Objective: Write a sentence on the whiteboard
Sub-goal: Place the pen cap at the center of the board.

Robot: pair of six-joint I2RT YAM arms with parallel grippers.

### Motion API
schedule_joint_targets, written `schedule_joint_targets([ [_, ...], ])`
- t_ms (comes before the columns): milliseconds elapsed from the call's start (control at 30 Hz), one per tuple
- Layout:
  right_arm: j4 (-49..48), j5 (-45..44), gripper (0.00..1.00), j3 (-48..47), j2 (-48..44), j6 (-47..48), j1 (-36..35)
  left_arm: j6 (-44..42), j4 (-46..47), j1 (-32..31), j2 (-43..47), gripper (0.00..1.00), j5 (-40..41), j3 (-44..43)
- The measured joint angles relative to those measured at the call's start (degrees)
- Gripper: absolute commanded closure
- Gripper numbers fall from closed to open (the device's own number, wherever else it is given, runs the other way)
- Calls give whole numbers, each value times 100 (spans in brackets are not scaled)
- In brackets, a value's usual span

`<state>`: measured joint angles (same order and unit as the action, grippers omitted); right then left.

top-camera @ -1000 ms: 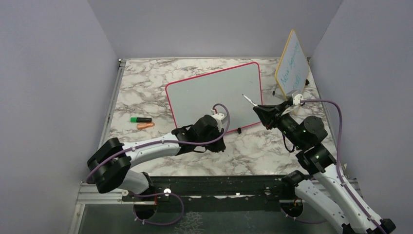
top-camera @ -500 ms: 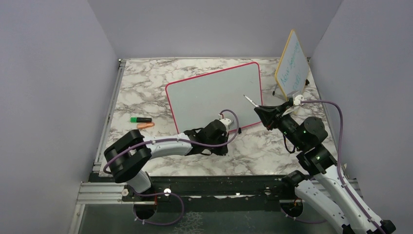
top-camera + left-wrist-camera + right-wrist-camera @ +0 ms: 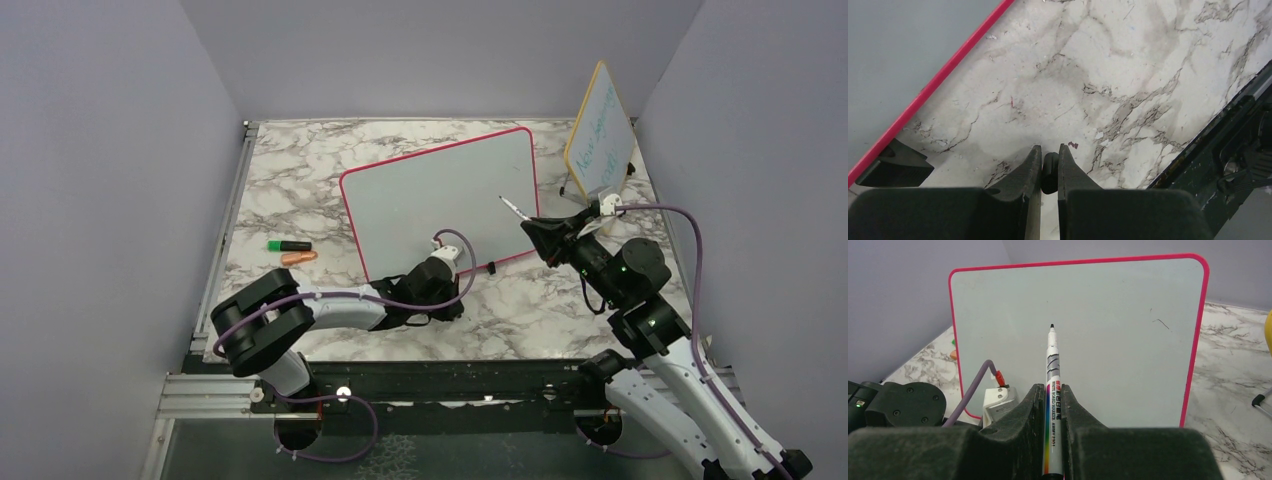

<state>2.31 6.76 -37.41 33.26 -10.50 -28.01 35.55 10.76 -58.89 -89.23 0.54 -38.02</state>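
Whiteboard (image 3: 440,200) stands propped and unwritten at mid-tabletop (image 3: 300,180), grey-veined marble boxed in by lilac walls (image 3: 100,150). To its left lie a green marker (image 3: 289,245) and an orange piece (image 3: 299,257). The left tool (image 3: 1049,152) is pinched on a small dark object (image 3: 1050,172) beside the board's red edge. The right tool (image 3: 1050,390) clamps an uncapped marker (image 3: 1053,370), its tip aimed at the board.

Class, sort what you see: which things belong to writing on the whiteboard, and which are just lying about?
For the job: whiteboard, marker, right gripper holding it.
Lying about: yellow-framed board, green pen, orange object beside it.
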Motion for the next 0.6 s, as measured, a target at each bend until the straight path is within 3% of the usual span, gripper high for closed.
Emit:
schedule_joint_targets([
  [367,-2,24,99,2,63,-7,0,293,328,0,212,58,289,348],
  [600,24,92,99,0,125,7,0,319,284,0,520,27,413,389],
])
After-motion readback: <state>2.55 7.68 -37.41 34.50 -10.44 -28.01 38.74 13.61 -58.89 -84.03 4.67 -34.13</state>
